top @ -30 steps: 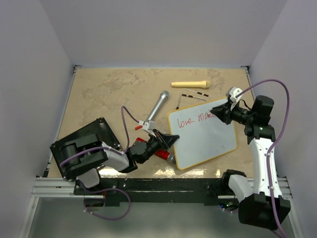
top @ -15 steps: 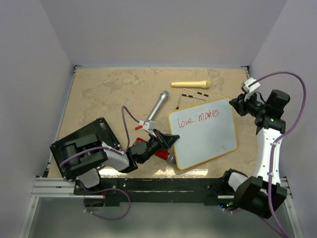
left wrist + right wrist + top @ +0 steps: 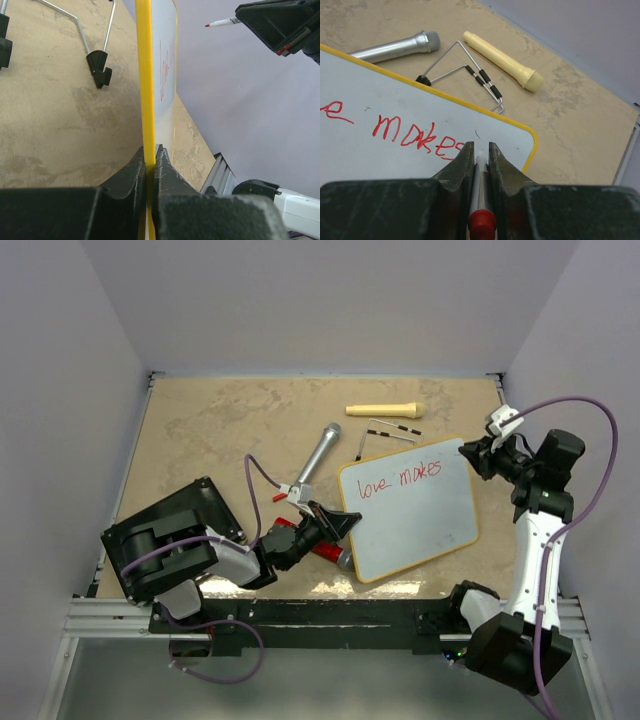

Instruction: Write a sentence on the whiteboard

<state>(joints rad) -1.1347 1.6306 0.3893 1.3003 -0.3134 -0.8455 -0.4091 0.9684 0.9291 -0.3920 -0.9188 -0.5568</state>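
Nudged back toward the whiteboard [image 3: 420, 525] since half a second ago, the right jaws hang just off its corner, with the sentence [image 3: 420, 473] "love makes" beside them. The left jaws pinch the opposite edge. Left wrist: jaws clamped narrow on the yellow frame. Right wrist: jaws grip a red marker [image 3: 480, 172], the writing just ahead.

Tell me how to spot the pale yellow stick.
Find the whiteboard with red writing held above the tan table. Just past its far edge, beyond the bent wire stand, lies the stick. It is cream and plain with a knobbed end, unlike the shiny silver microphone nearby.
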